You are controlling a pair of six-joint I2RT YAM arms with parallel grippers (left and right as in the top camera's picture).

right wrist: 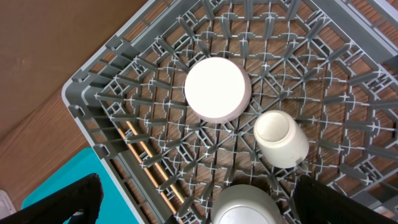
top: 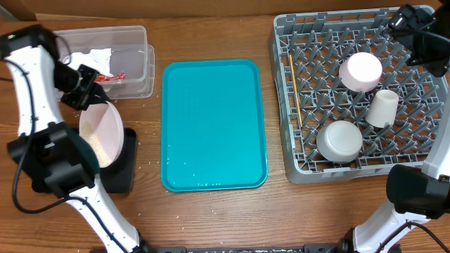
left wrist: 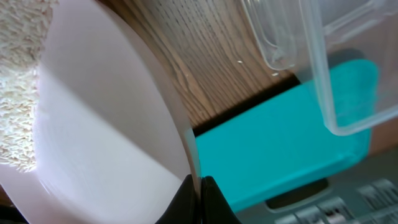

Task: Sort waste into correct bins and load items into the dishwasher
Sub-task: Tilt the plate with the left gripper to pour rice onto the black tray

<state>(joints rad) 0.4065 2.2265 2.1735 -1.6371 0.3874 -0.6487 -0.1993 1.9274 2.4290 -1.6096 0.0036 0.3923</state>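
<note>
Round pinkish-white plate (top: pixel 100 133), tilted and carrying whitish rice grains (left wrist: pixel 15 93), is pinched at its rim by the clenched left gripper (left wrist: pixel 200 198) and hangs below it over the shallow black rectangular tray (top: pixel 125 176). Right gripper (right wrist: pixel 199 196), jaws spread, hovers above the grey plastic dish rack (right wrist: pixel 87 93).

Both arms were the same build tbh: the left arm (top: pixel 27 84) had smooth white tube-ish links with chunky black joint housings (top: pixel 53 158); a thin black cable (top: pixel 13 184) looped along its side; the right arm (top: pixel 380 221) matched, white shells and black blocks; the fingers (right wrist: pixel 62 202) on the right wrist were plain matte black wedges; the left ones (left wrist: pixel 214 202) were black too
</note>
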